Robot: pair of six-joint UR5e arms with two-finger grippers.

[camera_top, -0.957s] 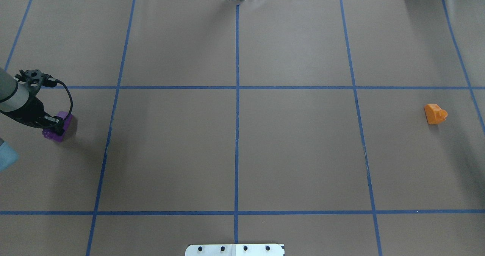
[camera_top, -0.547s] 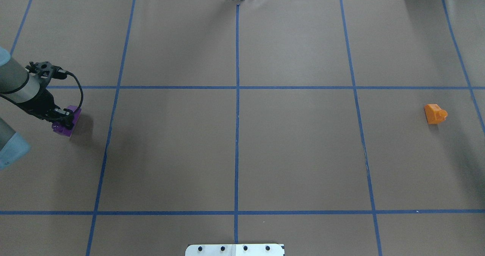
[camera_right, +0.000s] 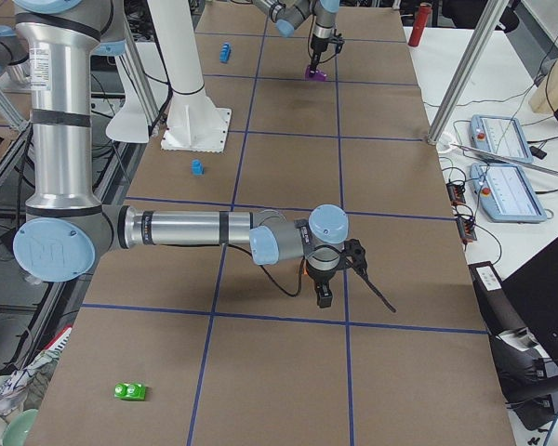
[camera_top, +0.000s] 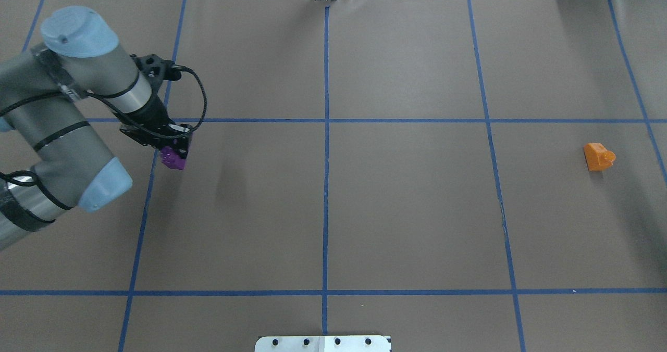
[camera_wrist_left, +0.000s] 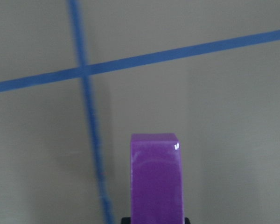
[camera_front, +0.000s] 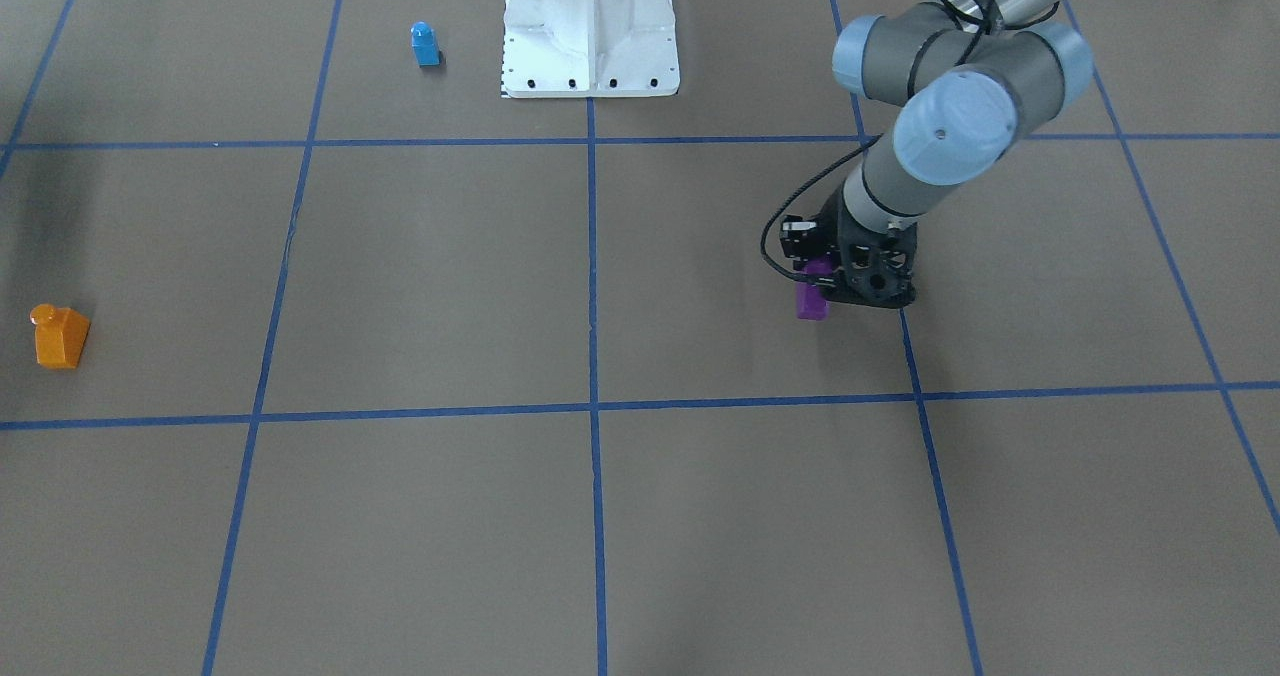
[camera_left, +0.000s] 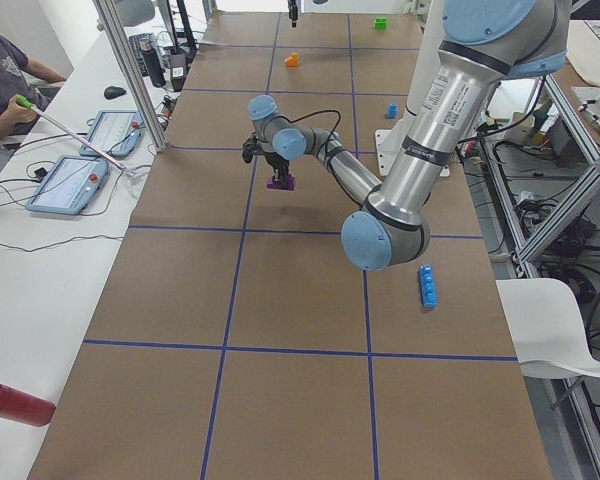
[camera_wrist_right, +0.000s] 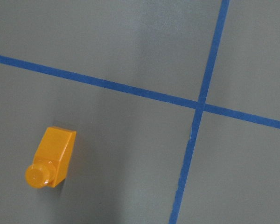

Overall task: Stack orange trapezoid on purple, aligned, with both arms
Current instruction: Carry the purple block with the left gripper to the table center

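Overhead exterior view: the worktop (camera_top: 406, 211) is matte brown paper, ruled into large squares by blue tape lines (camera_top: 326, 185). The left arm (camera_top: 68, 133), grey-silver tube with pale blue joint caps and a looping black cable, reaches in from the left. Its black left gripper (camera_top: 174, 150) is closed narrowly on the purple brick (camera_top: 173, 159), a small glossy plastic block with flat faces. The brick sits just beside a tape crossing.

The left wrist view shows one smooth purple face with a bright glint, rising from between the jaws at the bottom edge. Paper and tape behind it are blurred. The brick seems to hang above the paper, though I cannot tell that for certain.

The orange trapezoid (camera_top: 598, 156) rests alone on the worktop, far off on the right and well apart from the purple brick. It is glossy plastic, with one sloped side and a round stud, and nothing touches it. The right wrist view looks down on it near another tape crossing.

The right arm (camera_right: 186, 228) stretches low over the paper in the exterior right view. How far the right gripper (camera_right: 324, 295) is open I cannot tell.
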